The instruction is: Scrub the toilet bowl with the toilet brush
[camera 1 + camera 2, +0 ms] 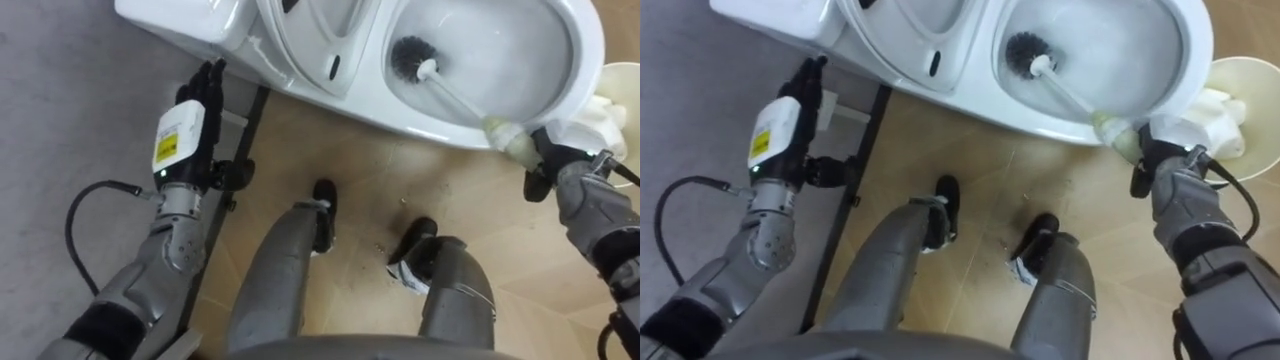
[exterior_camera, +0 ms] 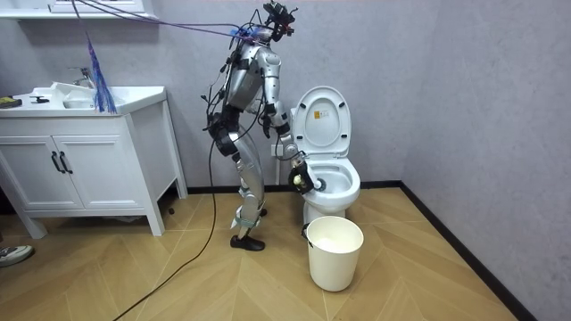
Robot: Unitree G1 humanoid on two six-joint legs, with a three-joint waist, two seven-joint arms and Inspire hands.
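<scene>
Scrubbing is proceeding: right hand (image 1: 548, 165) is clamping the white-handled, black-bristled toilet brush (image 1: 410, 58); keep bristles pressing against the white ceramic toilet bowl (image 1: 505, 40) wall.

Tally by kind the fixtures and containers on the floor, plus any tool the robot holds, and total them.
Toilet: 1
Vanity cabinet with sink: 1
White bucket: 1
Toilet brush, held in the right hand: 1
Total: 4
</scene>
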